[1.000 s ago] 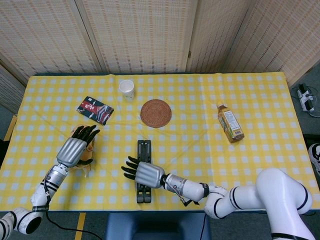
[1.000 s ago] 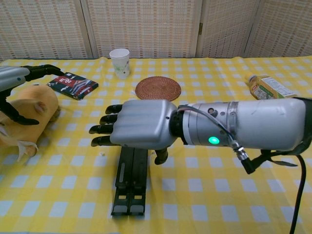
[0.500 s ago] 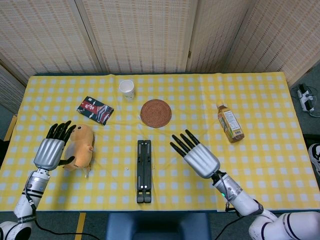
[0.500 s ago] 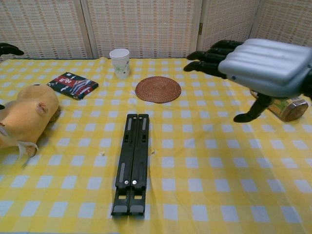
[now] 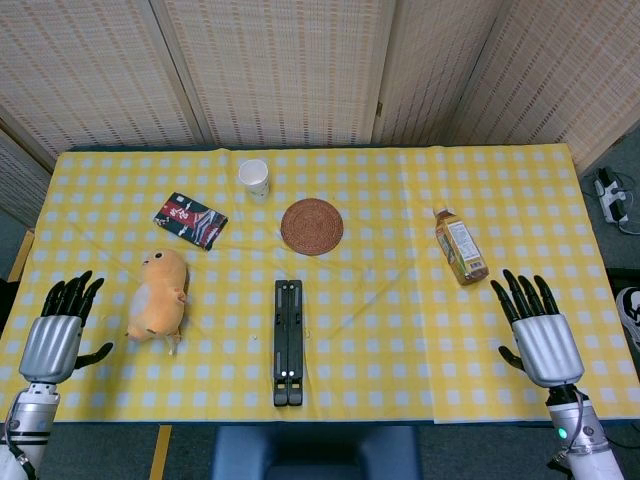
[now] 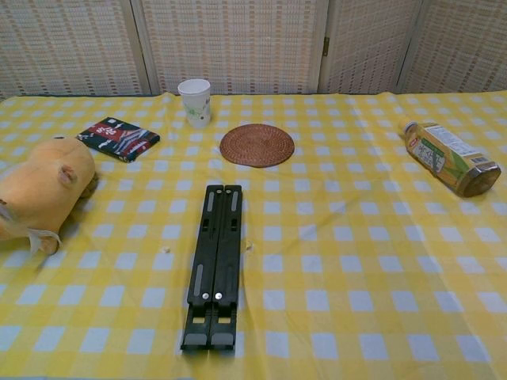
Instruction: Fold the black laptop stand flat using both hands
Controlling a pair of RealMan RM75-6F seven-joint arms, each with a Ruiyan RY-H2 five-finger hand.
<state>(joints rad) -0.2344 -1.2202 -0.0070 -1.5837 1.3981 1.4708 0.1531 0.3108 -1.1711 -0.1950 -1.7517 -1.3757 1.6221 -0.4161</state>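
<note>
The black laptop stand point(image 5: 288, 341) point(image 6: 215, 264) lies flat on the yellow checked tablecloth, its two bars pressed side by side, near the front middle of the table. Nothing touches it. My left hand point(image 5: 55, 341) hovers at the table's front left corner, fingers spread and empty. My right hand point(image 5: 540, 337) hovers at the front right corner, fingers spread and empty too. Neither hand shows in the chest view.
A yellow plush toy point(image 5: 160, 305) point(image 6: 36, 194) lies left of the stand. Behind it are a dark snack packet point(image 5: 190, 219), a paper cup point(image 5: 254, 177) and a round woven coaster point(image 5: 312, 226). A tea bottle point(image 5: 460, 247) point(image 6: 447, 157) lies on its side at the right.
Both hands have drawn back to the table's front corners. The right hand came off the stand and swung right. The stand lies still.
</note>
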